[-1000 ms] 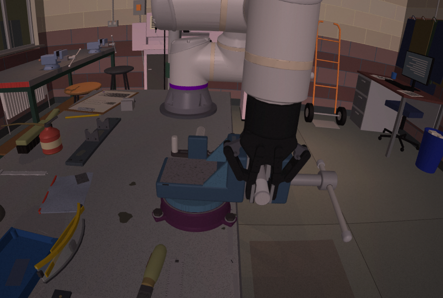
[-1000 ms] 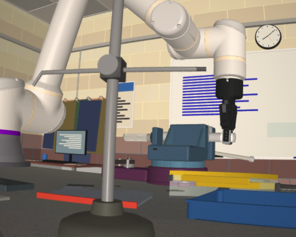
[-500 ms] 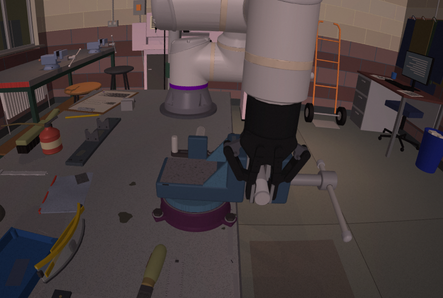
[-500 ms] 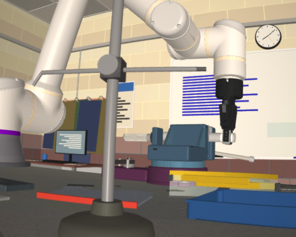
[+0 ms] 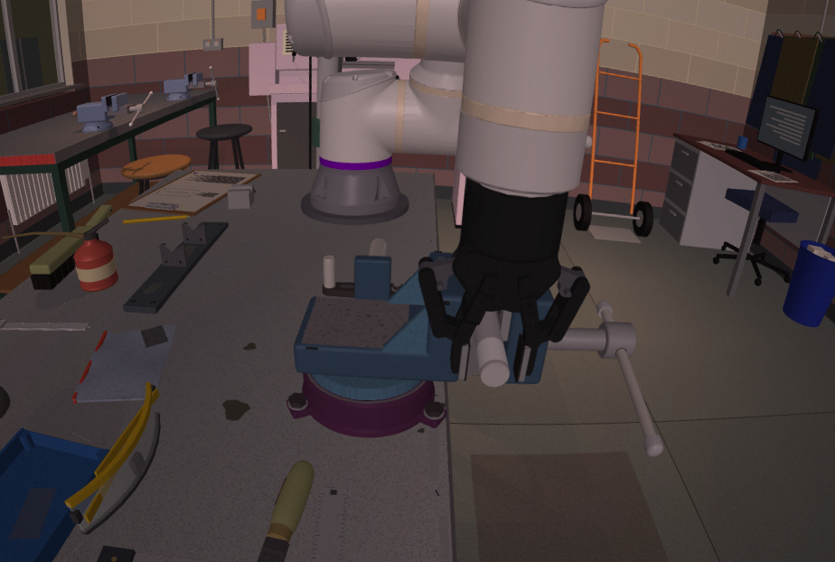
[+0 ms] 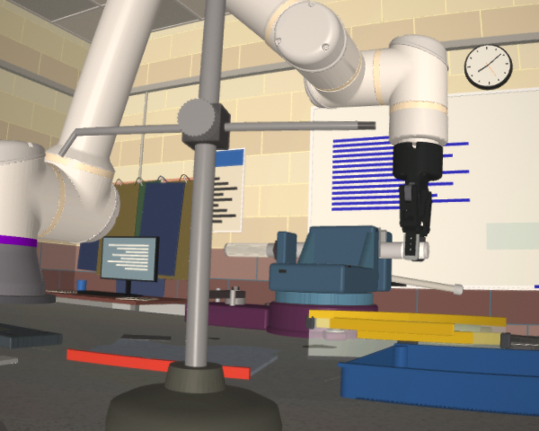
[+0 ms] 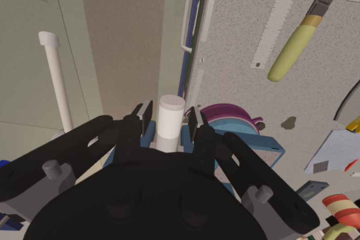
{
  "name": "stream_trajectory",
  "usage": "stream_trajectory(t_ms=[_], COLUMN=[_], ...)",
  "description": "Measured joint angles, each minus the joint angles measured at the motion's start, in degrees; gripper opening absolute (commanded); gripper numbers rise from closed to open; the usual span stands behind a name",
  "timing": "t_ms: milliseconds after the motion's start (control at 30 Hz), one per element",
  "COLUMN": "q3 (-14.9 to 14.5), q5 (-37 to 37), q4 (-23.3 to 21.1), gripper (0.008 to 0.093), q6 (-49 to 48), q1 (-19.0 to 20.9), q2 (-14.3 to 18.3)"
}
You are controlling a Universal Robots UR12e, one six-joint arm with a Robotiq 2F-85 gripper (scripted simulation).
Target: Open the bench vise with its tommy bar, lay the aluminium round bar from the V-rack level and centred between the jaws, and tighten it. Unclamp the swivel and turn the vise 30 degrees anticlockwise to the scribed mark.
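Note:
The aluminium round bar (image 5: pixel 493 358) lies level between the jaws of the blue bench vise (image 5: pixel 392 332), and both its ends stick out past the vise (image 6: pixel 335 260). The vise sits on a purple swivel base (image 5: pixel 365 408) at the bench's edge. Its tommy bar (image 5: pixel 637 391) hangs down and outward from the screw head, over the floor. The empty V-rack (image 5: pixel 176 265) lies at the back left of the bench. My gripper (image 7: pixel 169 117) reaches down over the bar's near end (image 7: pixel 170 119). It is open, with a finger on each side of the bar (image 6: pixel 414 248), and it holds nothing.
The bench edge runs right beside the vise, with floor to its right. A tall stand (image 6: pixel 200 232) rises at the bench's near left. A blue tray (image 5: pixel 20 491), yellow safety glasses (image 5: pixel 117 451), a file handle (image 5: pixel 292 494) and a red can (image 5: pixel 95 262) lie on the bench.

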Motion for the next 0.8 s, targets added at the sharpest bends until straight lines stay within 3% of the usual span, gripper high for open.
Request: stream_trajectory(t_ms=[800], q3=[-0.7], q5=[0.0], q4=[1.8], gripper=[0.053], q6=[0.0], q1=[0.0], q2=[-1.2])
